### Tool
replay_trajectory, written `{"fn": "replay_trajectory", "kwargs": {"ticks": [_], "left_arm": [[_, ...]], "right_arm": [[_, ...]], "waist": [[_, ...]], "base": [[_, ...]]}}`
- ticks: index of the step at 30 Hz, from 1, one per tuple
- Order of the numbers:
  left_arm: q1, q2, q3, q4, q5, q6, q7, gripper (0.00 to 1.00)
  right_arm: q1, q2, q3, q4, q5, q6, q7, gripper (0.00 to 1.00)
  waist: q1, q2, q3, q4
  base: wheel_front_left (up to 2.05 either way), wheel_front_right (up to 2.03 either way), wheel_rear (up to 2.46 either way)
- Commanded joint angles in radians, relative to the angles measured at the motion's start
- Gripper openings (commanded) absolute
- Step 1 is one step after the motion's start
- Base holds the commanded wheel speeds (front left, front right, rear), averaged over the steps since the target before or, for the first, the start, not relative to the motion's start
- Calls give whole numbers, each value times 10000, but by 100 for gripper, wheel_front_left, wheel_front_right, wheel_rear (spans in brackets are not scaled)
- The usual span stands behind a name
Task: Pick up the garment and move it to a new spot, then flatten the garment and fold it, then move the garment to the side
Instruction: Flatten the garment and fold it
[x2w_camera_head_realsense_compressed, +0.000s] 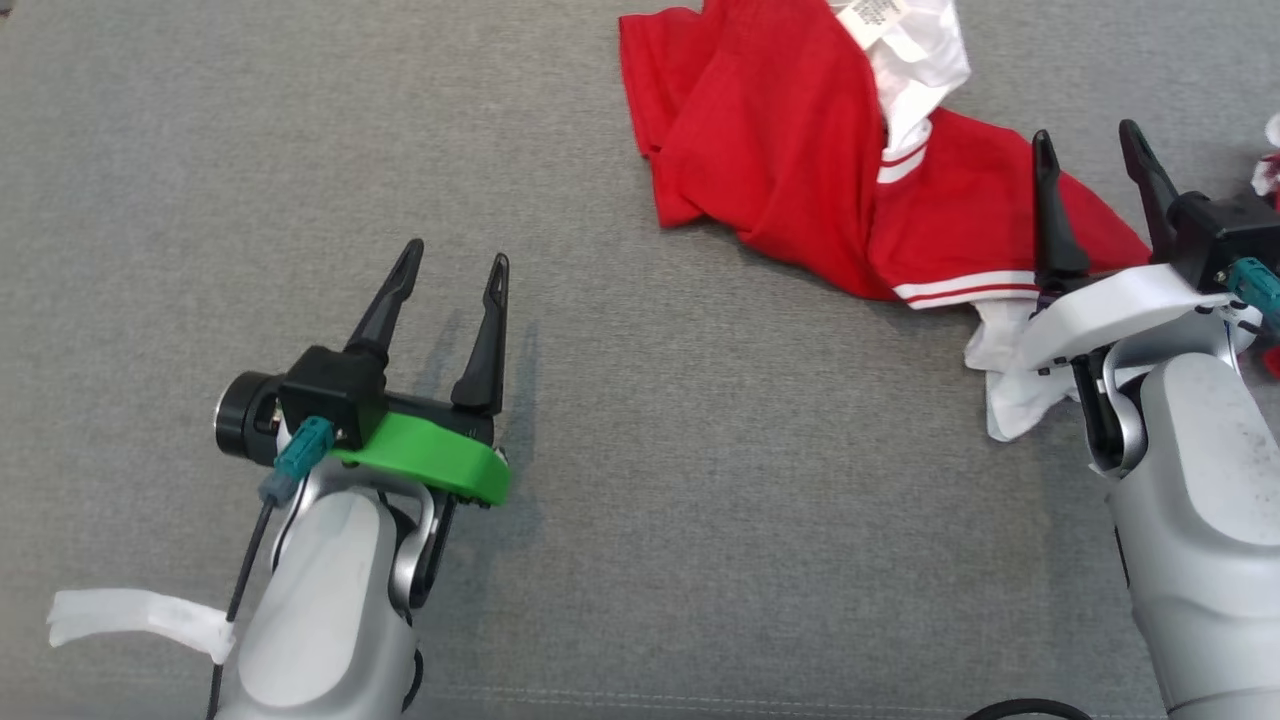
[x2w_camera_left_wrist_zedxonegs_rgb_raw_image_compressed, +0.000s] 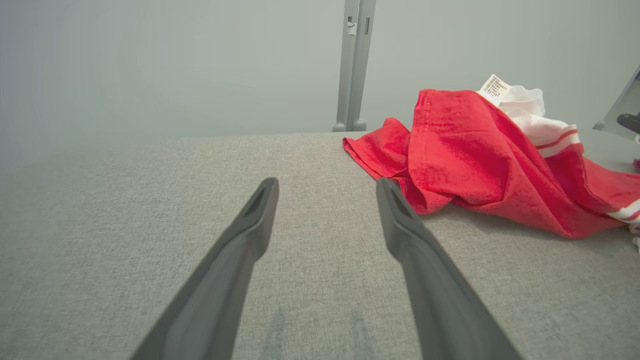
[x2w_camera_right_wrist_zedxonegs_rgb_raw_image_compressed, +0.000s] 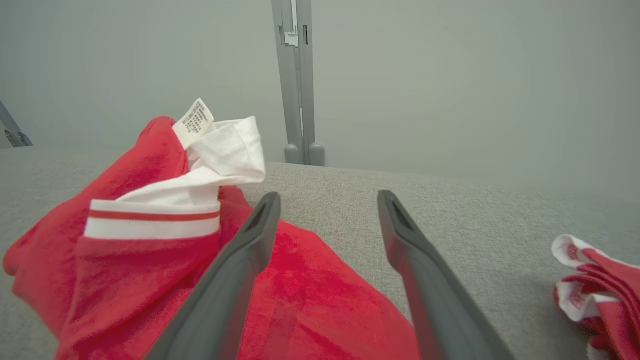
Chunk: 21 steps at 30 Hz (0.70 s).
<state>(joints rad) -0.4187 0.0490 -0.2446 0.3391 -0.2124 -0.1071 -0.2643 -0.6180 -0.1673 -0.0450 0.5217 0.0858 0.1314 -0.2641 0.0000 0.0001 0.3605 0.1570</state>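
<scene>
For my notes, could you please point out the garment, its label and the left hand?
garment (x2w_camera_head_realsense_compressed: 770, 150), head view, red cloth.
label (x2w_camera_right_wrist_zedxonegs_rgb_raw_image_compressed: 195, 121), right wrist view, printed face.
left hand (x2w_camera_head_realsense_compressed: 457, 251), head view, between fingertips.

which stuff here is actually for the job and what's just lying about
For the job:
- red and white garment
- left hand, open
- right hand, open, over the garment

Lying about:
- small red and white bundle
- white strip
- grey post
</scene>
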Motion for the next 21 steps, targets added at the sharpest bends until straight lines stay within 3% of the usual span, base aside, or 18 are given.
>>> {"fn": "replay_trajectory", "kwargs": {"ticks": [1,12,21], "left_arm": [[-323,30,83,135,162,-72,4,100],[-2877,400,-267,2430,146,-244,5,100],[-4325,1148,-836,4708,-806,-241,4,100]], "right_arm": [[299,87,32,-252,111,-16,1,100],[1557,719,318,-1734,550,-16,1,100],[1651,986,325,-2068,640,-16,1,100]], "waist": [[0,-1,-246,-1133],[0,-1,236,-3182],[0,-1,766,-4006]], "base": [[0,0,0],[0,0,0],[0,0,0]]}}
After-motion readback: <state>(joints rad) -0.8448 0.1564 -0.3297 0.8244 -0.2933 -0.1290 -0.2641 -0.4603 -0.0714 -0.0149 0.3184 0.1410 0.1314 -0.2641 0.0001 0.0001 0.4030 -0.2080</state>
